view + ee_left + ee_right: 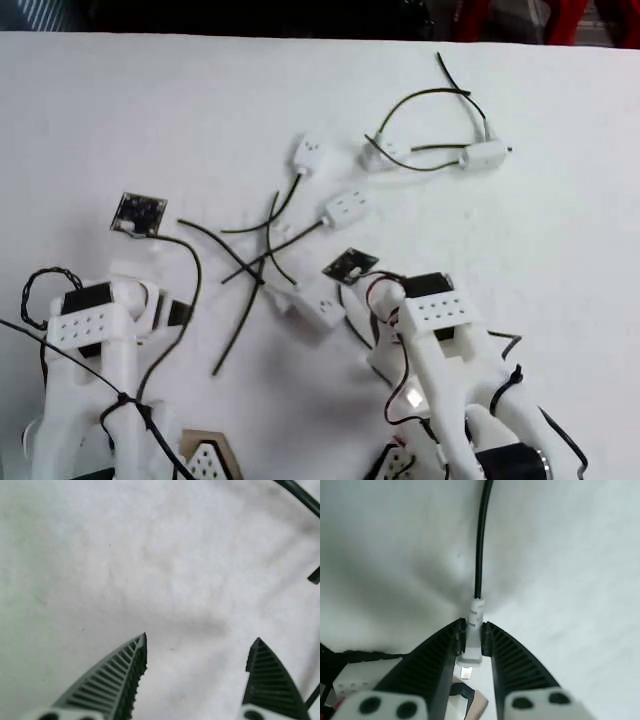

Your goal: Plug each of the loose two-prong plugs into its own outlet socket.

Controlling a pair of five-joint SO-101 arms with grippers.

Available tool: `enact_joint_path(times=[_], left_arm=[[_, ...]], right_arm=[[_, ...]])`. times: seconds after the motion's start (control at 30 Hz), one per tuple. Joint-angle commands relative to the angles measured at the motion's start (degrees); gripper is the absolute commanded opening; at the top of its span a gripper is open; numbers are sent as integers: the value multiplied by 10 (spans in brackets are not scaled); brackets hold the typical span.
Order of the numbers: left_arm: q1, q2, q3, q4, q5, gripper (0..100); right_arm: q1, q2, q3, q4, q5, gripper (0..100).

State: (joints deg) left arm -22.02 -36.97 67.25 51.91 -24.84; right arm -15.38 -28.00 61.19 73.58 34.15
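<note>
My right gripper (472, 626) is shut on a small white plug (473, 645). The plug's black cord (481, 540) runs straight away over the white table, and a metal prong shows behind the fingers. In the high view this arm (432, 315) stands at the lower right, with the held piece (315, 303) by a tangle of cords. Several more white plug and socket pieces lie farther back: one (308, 152), another (347, 207) and a longer one (485, 154). My left gripper (201, 638) is open over bare table, with nothing between its fingers.
Black cords (250, 265) cross in a tangle between the two arms. A looped cord (430, 95) lies at the back right. A small black board (139, 212) with a cable sits ahead of the left arm (95, 325), and another (350, 264) by the right arm.
</note>
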Motion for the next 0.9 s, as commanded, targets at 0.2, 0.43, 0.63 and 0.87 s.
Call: enact_joint_path(times=[0.2, 0.43, 0.63, 0.87], left_arm=[[-3, -21, -6, -9, -1, 313], [-3, -21, -6, -9, -1, 313], [-3, -21, -6, -9, -1, 313], [-4, -21, -5, -9, -1, 313]], right_arm=[[7, 1, -19, 9, 6, 57], [7, 2, -18, 7, 6, 65], [7, 62, -20, -14, 6, 60], [7, 78, -40, -15, 5, 21]])
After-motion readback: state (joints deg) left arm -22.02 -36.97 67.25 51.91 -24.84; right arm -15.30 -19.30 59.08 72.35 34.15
